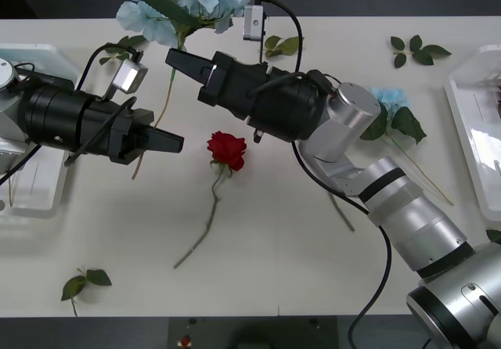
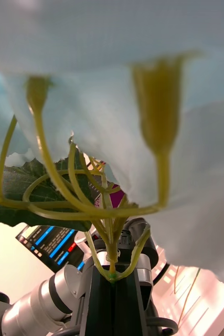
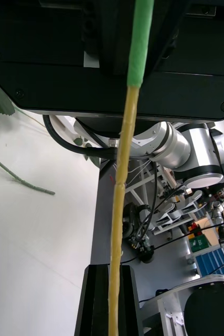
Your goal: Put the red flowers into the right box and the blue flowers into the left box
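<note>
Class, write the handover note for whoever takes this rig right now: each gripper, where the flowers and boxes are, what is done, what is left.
Right gripper: shut on the blue flower, just under its head.
Left gripper: shut on the lower end of the same stem.
A red rose lies mid-table; another blue flower lies under the right arm.
Left box: a flower stem visible in it.
Right box: something red at its far edge.
Left: box the held flower, the other blue flower and the rose.

Front overhead; both wrist views hug one stem (image 3: 123,173).
</note>
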